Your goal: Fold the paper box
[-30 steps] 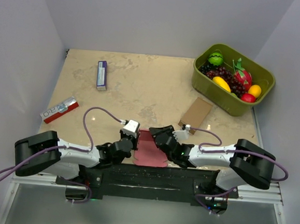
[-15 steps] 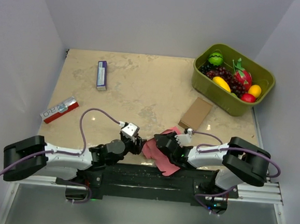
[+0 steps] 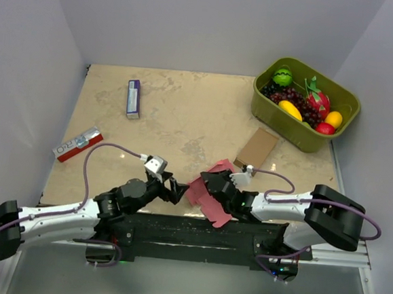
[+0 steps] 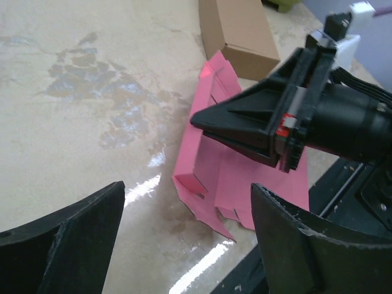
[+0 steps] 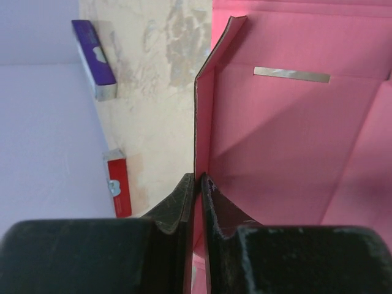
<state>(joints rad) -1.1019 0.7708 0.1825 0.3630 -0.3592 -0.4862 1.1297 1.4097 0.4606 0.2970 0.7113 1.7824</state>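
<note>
The paper box (image 3: 205,192), a pink-red die-cut sheet with tabs, not yet shaped into a box, sits at the near edge of the tabletop (image 3: 185,112). It lies closer to the arms than the brown cardboard box (image 3: 256,147) and to that carton's left. Part of the sheet tilts up off the surface while the rest lies flat. This is because the right tool (image 5: 197,179) is pressed together on a panel's thin edge, pinching the card, apparently to bend it along a crease.

The left tool (image 4: 187,190) is spread wide and holds nothing, facing the sheet from the side away from the brown cardboard box. It looks placed to take a fresh hold on a flap.

Well left of the brown cardboard box lie a purple-and-white carton (image 3: 133,98) and a red-and-white printed packet (image 3: 78,143). Just beyond its far right end stands a green bin (image 3: 290,127) of toy fruit.
</note>
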